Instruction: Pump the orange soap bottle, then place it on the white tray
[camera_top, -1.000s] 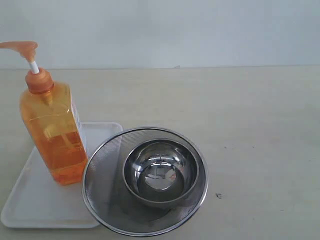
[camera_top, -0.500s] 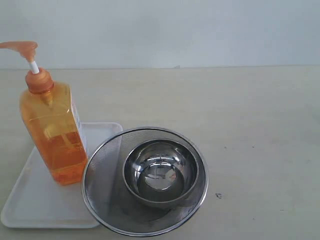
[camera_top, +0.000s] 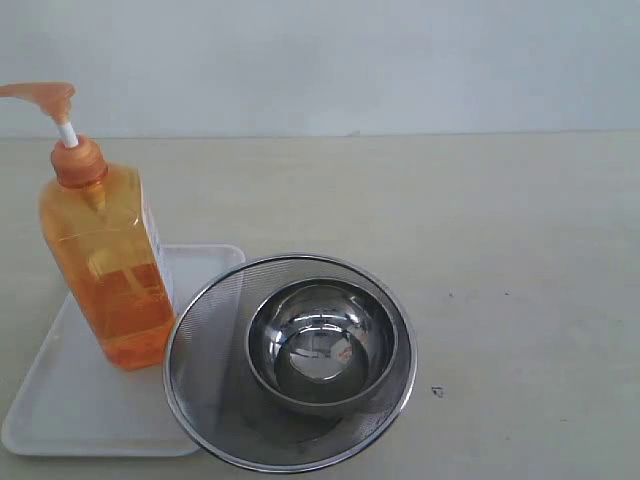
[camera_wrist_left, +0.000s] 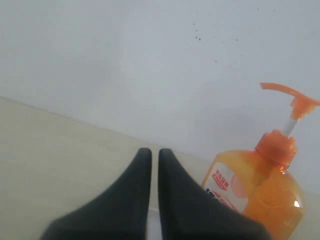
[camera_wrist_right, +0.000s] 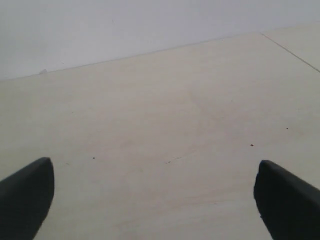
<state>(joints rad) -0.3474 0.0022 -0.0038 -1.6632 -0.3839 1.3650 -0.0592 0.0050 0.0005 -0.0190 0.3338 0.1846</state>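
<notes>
Exterior view: orange soap bottle (camera_top: 108, 280) upright on white tray (camera_top: 60, 400), perhaps touching strainer (camera_top: 205, 350) rim; wrist views: left gripper (camera_wrist_left: 152, 151) nearly closed, right gripper (camera_wrist_right: 153, 167) spread.

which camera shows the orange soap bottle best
The exterior view: the whole orange soap bottle, pump to base, standing on the white tray. The left wrist view crops its lower body; the right wrist view misses it.

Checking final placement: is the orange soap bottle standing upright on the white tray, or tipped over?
Upright. The orange soap bottle stands on its base on the white tray, with its pump head on top.
</notes>
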